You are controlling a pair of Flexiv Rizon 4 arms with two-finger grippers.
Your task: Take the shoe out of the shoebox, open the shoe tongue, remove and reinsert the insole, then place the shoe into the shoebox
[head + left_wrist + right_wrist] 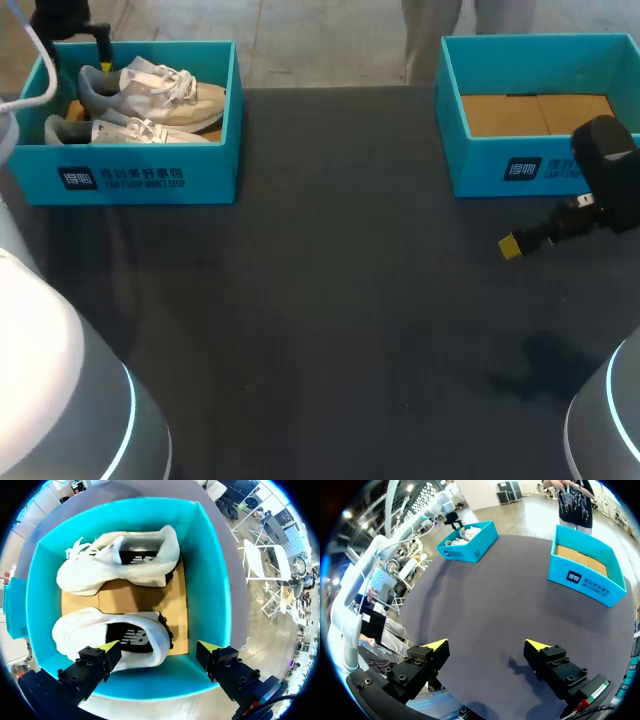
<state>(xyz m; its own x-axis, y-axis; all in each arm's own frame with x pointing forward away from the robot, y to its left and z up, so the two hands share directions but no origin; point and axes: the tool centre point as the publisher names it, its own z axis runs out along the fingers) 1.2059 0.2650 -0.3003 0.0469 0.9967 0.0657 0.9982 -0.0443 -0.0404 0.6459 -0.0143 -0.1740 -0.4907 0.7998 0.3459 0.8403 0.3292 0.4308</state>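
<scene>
Two white sneakers lie side by side in the teal shoebox [140, 180] at the back left: a near shoe [95, 630] and a far shoe [105, 565], each with a dark insole showing. My left gripper [159, 649] hangs open just above the box's far side. One of its fingers [100, 657] is over the far shoe's heel and the other stands over the box wall, holding nothing. In the head view the left gripper [102, 58] is over the box's back left corner. My right gripper [487, 645] is open and empty above the bare table, and the right gripper [512, 245] sits at the right.
A second teal box [500, 165] with a bare cardboard floor stands at the back right, close behind the right gripper. The dark table [320, 320] stretches between the two boxes. The shoe-filled box [467, 542] lies far across from my right gripper.
</scene>
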